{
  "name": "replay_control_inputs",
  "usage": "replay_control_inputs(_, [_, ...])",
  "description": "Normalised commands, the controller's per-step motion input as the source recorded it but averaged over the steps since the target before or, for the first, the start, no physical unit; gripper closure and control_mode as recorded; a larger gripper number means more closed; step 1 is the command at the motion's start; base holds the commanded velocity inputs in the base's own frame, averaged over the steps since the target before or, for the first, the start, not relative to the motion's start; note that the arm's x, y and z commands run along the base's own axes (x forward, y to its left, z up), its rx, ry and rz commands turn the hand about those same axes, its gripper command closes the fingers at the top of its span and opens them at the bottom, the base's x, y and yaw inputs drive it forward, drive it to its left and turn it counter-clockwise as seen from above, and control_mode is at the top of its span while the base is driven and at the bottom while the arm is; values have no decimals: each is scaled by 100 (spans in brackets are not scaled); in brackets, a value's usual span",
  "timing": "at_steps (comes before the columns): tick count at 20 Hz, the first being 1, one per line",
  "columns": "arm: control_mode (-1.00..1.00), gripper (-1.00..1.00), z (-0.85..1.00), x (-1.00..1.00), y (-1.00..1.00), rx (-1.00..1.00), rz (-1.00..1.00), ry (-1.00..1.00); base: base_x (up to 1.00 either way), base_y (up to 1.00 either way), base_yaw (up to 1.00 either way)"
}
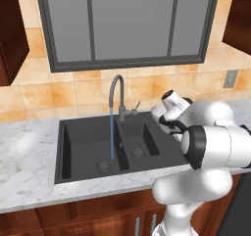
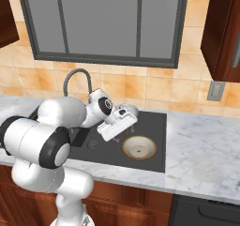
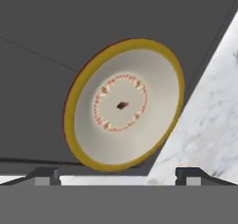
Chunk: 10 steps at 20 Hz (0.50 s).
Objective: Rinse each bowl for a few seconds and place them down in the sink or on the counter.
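Note:
A shallow bowl (image 2: pixel 139 147) with a tan-brown rim and pale inside lies upright on the flat drainboard of the dark sink (image 2: pixel 157 122), near the marble counter (image 2: pixel 201 145). Above it and slightly to its left hangs my gripper (image 2: pixel 127 118), apart from the bowl. In the hand view the bowl (image 3: pixel 123 104) lies straight below on the dark drainboard (image 3: pixel 69 32). My gripper (image 3: pixel 118 175) is open, its tips wide apart with nothing between them. A blue stream of water (image 1: pixel 112 132) runs from the grey gooseneck tap (image 1: pixel 116 90) into the big basin (image 1: pixel 88 142).
The small basin (image 1: pixel 142 144) lies between the big basin and the drainboard. Marble counter (image 1: pixel 29 152) stretches left of the sink. A wall outlet (image 2: pixel 215 90) sits on the tiled backsplash at right. Dark wood cabinets (image 2: pixel 222 33) hang on the upper right.

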Motion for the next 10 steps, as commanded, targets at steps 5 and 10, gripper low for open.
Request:
replay_control_inputs(5, [-100,-100,99,-12,0,11,0,-2,0,0,0])
replay_control_inputs(10, [-100,-100,100,-14,0,12,0,-3,0,0,0])
